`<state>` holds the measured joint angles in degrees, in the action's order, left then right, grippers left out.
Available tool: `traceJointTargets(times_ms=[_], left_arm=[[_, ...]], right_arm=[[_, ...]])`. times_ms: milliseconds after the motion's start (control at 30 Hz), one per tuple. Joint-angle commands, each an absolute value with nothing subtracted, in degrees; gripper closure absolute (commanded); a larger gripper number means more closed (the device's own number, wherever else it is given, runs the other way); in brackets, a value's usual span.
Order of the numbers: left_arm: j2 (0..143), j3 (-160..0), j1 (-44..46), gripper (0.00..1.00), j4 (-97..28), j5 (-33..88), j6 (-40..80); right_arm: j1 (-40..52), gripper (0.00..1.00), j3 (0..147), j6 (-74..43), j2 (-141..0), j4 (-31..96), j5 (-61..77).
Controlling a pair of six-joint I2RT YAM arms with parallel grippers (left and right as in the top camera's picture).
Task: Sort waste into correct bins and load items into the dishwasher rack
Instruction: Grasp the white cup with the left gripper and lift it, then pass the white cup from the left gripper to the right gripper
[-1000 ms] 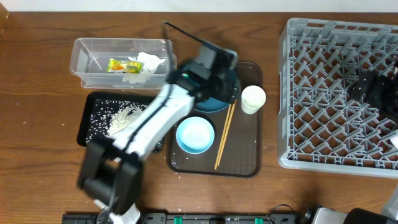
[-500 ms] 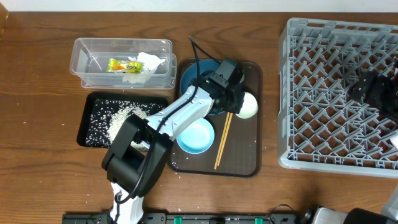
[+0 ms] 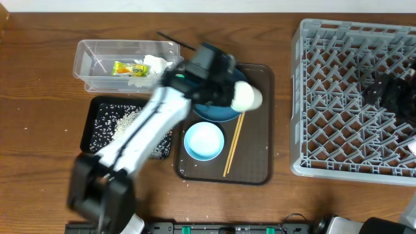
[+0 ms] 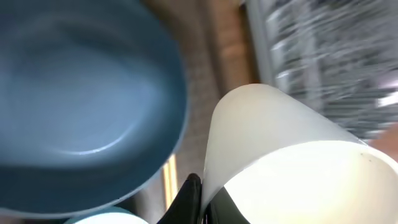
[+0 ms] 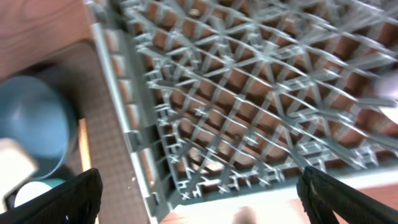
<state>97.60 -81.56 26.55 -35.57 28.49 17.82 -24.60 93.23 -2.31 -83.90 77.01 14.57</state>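
My left gripper point(image 3: 229, 91) is shut on the rim of a white cup point(image 3: 247, 96), which is tipped on its side above the large blue plate point(image 3: 214, 112). In the left wrist view the cup point(image 4: 292, 155) fills the right half, its wall pinched in my left gripper point(image 4: 202, 202), with the plate point(image 4: 81, 93) to its left. The pale-blue bowl point(image 3: 204, 141) and the wooden chopsticks point(image 3: 233, 144) lie on the brown tray point(image 3: 260, 162). My right gripper point(image 5: 208, 199) hangs open over the grey dishwasher rack point(image 3: 357, 97). A yellow-green wrapper point(image 3: 123, 67) and a white tissue point(image 3: 155, 65) lie in the clear tub point(image 3: 91, 55).
The black tray point(image 3: 91, 140) in front of the tub holds loose rice point(image 3: 120, 120). A few grains lie scattered on the wooden table point(image 3: 39, 130) at the left. The rack point(image 5: 249, 93) fills most of the right wrist view, its left wall next to the brown tray point(image 5: 106, 124).
My left gripper closed on the white cup, which stood upright on the tray. It has lifted the cup, tipped it and carried it a little left and back. The right arm has not moved.
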Motion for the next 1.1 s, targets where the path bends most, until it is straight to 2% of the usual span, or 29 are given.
traceJointTargets(times_ms=[0,133,300,500,900,1067], left_arm=[[94.85,-82.11,21.74,0.94,-35.7,44.8,18.39],[95.11,-81.89,16.34,0.94,-34.35,61.36,21.47],[96.97,-81.45,14.98,0.94,-26.15,83.61,21.58],[97.43,-81.43,17.72,0.93,-26.22,84.42,21.74],[97.43,-81.43,21.32,0.94,-26.26,81.84,21.8],[97.43,-81.43,21.37,0.94,-26.22,81.65,22.83]], right_arm=[[-23.99,0.01,91.11,8.47,-84.01,76.03,30.41],[-22.22,0.01,87.05,21.37,-84.01,76.01,47.86],[-17.5,0.01,79.66,38.63,-84.01,76.05,67.26],[-9.5,0.01,74.19,50.11,-84.01,75.29,78.76],[-4.32,0.01,74.13,48.69,-83.99,70.19,86.39],[-3.66,0.06,74.13,48.69,-83.99,69.43,89.19]])
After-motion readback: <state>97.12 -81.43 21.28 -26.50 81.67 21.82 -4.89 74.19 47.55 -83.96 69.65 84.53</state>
